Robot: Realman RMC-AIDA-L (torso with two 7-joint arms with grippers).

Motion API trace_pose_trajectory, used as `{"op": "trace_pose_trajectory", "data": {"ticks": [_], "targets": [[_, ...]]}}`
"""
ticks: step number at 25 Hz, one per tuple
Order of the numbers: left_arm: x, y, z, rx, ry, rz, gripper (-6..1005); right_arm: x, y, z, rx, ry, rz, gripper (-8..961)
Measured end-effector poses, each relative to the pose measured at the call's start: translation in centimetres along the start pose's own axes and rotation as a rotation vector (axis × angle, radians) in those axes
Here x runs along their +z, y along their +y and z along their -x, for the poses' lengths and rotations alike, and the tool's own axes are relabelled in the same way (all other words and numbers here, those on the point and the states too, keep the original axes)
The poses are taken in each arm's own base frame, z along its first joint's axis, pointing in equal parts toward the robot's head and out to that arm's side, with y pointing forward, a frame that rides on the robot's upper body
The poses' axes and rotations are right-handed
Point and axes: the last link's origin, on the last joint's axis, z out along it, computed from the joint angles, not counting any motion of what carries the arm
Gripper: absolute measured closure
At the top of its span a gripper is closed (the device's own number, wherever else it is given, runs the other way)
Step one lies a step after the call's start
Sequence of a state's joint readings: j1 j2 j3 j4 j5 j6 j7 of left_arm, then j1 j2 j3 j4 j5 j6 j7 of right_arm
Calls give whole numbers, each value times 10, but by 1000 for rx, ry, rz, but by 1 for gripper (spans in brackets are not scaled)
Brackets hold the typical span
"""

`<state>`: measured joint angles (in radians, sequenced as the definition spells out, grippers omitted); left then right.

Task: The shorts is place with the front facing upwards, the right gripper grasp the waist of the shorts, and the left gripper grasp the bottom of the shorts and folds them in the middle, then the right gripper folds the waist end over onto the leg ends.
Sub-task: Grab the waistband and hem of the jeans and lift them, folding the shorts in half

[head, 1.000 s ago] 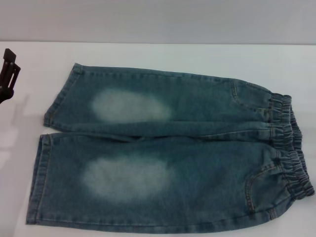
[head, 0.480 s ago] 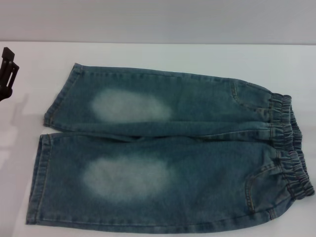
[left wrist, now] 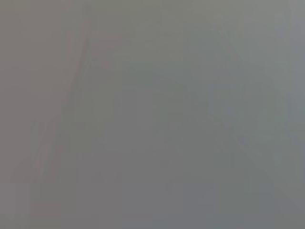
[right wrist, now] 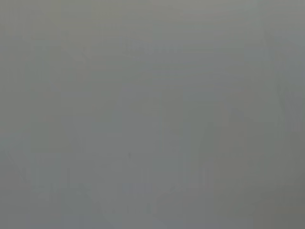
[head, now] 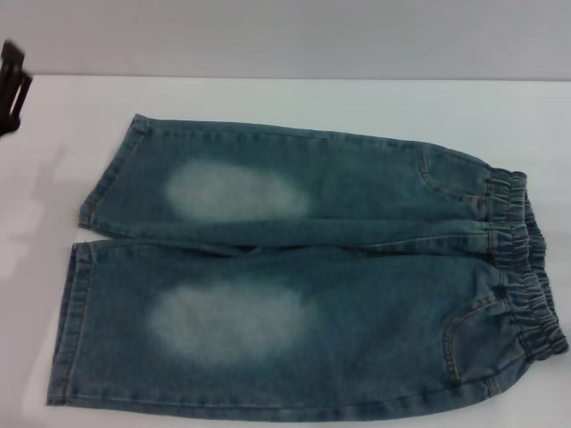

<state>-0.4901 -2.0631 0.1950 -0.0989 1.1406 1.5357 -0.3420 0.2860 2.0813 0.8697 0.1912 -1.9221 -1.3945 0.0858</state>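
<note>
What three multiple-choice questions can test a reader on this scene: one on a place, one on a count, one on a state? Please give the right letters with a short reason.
1. On which side of the head view does the waist of the shorts lie?
A. the robot's right
B. the robot's left
C. the far edge

2. How many pale faded patches show on the shorts?
A. one
B. two
C. four

3. In what state are the shorts?
A. folded in half
B. hanging from a gripper
C. spread flat, not yet folded

Answers:
1 A: the waist of the shorts, a gathered band, lies at the right, the leg ends at the left.
2 B: the shorts bear one pale oval on each leg.
3 C: both legs lie open on the white table; the left gripper at the left edge touches nothing.
</note>
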Motion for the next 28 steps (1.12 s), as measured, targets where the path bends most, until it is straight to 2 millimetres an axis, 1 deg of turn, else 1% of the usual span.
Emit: {"op": "trace_pose_trajectory", "data": {"ticks": [3,6,8,11,13,14,15,16,17,19,21,22,23,25,26,27,28], "targets": [[26,-1,-6,-73,-16,87,188,-2,-2,0,-3,2,-4,151],[54,-2,-13,-162,-82,198,188,-2,-4,0,-6,1,-6,151],[73,0,-22,-206,-143,293,188,-2,-4,0,-7,0,-6,151],[92,5,-35,-241,-212,383,188,-2,-5,1,-8,-1,-6,151],[92,5,-35,-241,-212,383,188,-2,-5,1,-8,-3,-9,150],[97,8,-40,-245,-236,414,188,-2,-6,1,-8,-4,-13,150],[103,13,-51,-277,-288,472,188,-2,-6,1,-8,-5,-16,150],[103,13,-51,-277,-288,472,188,-1,-7,1,-8,-6,-19,150],[103,15,-55,-291,-308,493,188,-1,-8,2,-8,-7,-22,150],[103,15,-55,-291,-308,493,188,0,-9,2,-8,-11,-31,150],[102,23,-72,-321,-394,589,188,0,-11,3,-7,-15,-42,150],[102,23,-72,-321,-394,589,188,1,-12,4,-8,-17,-46,150],[100,25,-76,-333,-441,621,188,1,-14,4,-11,-18,-51,150],[100,25,-76,-333,-441,621,188,3,-16,5,-16,-21,-60,150],[97,28,-81,-355,-554,659,188,3,-18,5,-19,-22,-66,150],[93,28,-81,-365,-622,671,188,3,-19,5,-20,-23,-71,151],[93,28,-81,-365,-622,671,188,3,-21,6,-22,-24,-77,151]]}}
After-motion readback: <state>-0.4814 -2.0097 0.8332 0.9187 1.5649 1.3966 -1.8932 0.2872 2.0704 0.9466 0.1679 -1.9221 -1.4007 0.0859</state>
